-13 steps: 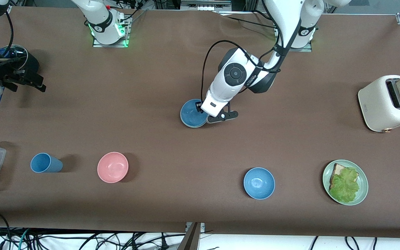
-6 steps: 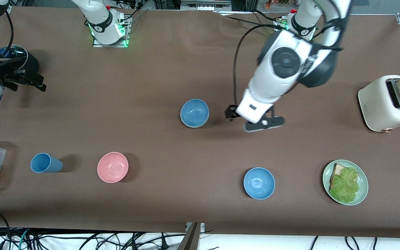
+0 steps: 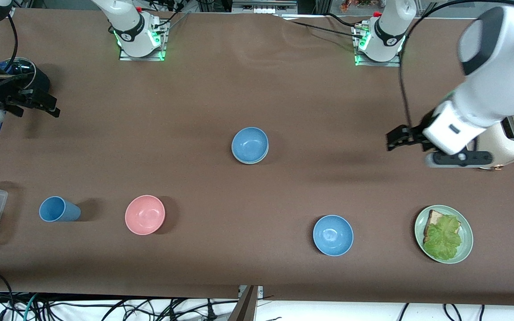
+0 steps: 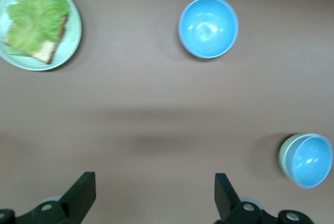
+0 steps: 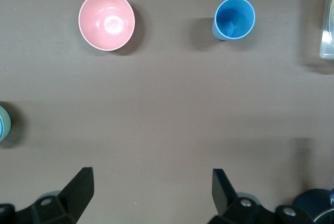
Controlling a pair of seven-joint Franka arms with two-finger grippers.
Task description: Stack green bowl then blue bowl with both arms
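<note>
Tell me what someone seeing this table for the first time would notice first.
Probably the left arm's end effector, open and empty, over the table beside the toaster. Next, mid-table, the blue bowl nested in the green bowl, whose rim just peeks out. Nearer the camera sit a pink bowl, a second blue bowl and a plate of bread and lettuce.

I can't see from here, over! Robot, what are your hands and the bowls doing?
Left gripper open, up beside the toaster. Right gripper open, waiting at its table end. Blue bowl sits nested in green bowl, mid-table. Nothing blocking.
</note>
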